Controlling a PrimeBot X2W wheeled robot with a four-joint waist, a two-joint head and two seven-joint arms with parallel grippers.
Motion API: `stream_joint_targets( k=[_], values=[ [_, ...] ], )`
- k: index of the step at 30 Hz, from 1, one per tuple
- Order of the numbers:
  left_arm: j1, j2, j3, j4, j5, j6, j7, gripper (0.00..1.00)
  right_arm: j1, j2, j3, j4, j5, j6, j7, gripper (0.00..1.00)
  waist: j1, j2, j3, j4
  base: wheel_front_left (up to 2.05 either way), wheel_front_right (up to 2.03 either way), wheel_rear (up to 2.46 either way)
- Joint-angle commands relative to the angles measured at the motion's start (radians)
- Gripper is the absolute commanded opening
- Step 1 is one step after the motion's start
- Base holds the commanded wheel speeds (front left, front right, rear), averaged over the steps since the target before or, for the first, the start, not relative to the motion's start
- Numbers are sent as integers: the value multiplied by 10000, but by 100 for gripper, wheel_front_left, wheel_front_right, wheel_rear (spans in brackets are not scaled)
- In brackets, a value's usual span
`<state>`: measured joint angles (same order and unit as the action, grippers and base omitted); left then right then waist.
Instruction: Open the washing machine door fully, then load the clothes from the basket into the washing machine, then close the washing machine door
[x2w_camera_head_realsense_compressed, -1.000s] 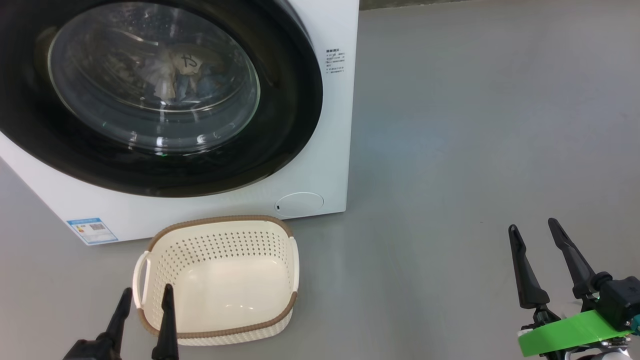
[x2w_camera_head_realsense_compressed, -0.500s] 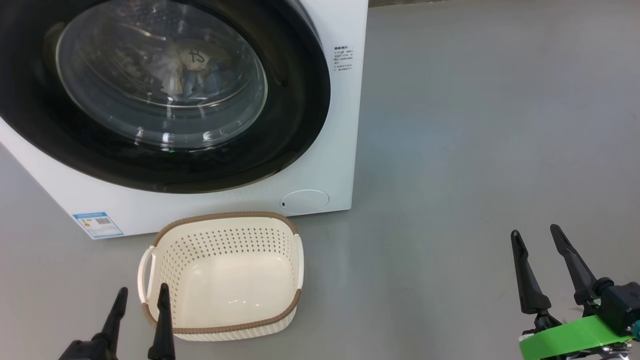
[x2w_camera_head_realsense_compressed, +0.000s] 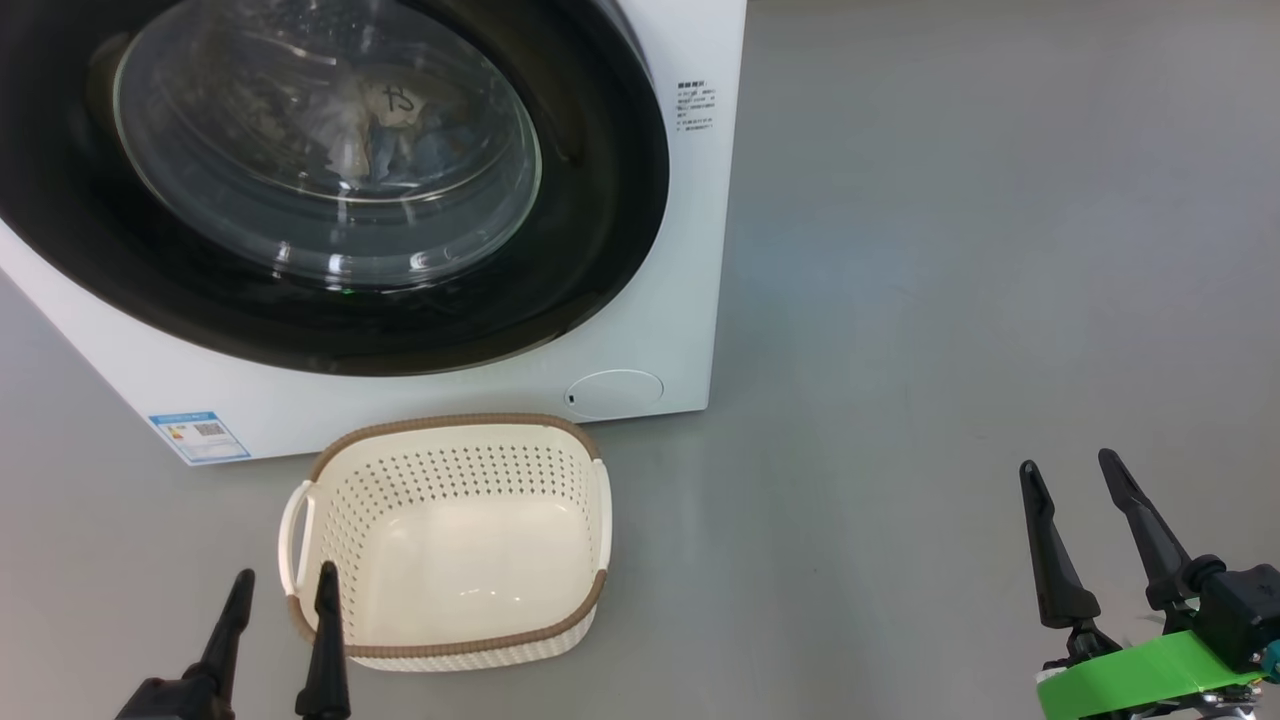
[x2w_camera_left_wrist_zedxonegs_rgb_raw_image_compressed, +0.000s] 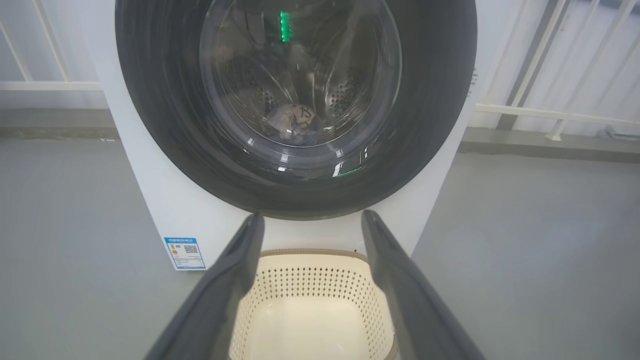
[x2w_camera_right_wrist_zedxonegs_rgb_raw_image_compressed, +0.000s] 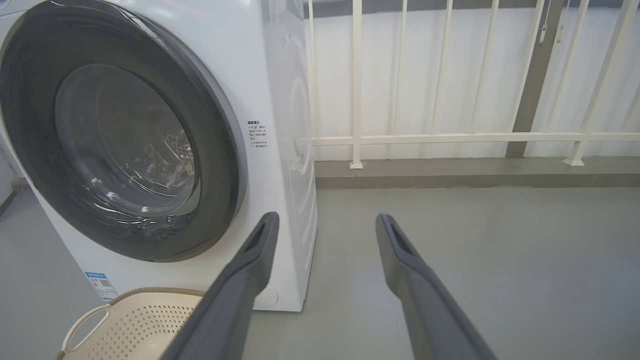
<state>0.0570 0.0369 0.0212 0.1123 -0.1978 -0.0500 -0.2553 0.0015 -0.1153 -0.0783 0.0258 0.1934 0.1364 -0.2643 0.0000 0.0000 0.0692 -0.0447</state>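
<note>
Looking down at the washing machine parked on a grey floor — big white box, blue label sticker low on the front at the left, small round cap low at the right. Got the washing machine door shut flush against the front, glossy black rim all round the bulging glass. Can make out the clothes through that glass, bunched at the bottom of the steel drum: something pale with a dark scribbly print, something bluish beside it. Too blurry to say more.

Then the basket on the floor right in front of the washing machine, just below the door, close up to the front panel; can't tell about touching. Cream, perforated sides, brown rim, white handle on the left side, shiny bare bottom on show.

Left end effector hanging at the basket's near left corner, fingers spread wide, gripping nothing — one finger overlapping the rim in the head view, no telling about contact. Lined up with the basket and the door beyond in the left wrist view. Right end effector well off to the right over the floor, also released, holding nothing, green band at the wrist. White railing behind, in the right wrist view.
</note>
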Motion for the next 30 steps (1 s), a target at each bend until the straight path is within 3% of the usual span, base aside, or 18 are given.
stream_joint_targets(
  k=[1,30],
  values=[
    [-224,133,368,-314,77,-11,-65,100,-156,-54,237,-273,22,-57,25,100,0,0,14,9,0,0,0],
    [-278,133,487,-436,54,60,-65,100,-240,-68,246,-251,29,-57,25,100,0,0,129,111,0,0,0]
  ],
)
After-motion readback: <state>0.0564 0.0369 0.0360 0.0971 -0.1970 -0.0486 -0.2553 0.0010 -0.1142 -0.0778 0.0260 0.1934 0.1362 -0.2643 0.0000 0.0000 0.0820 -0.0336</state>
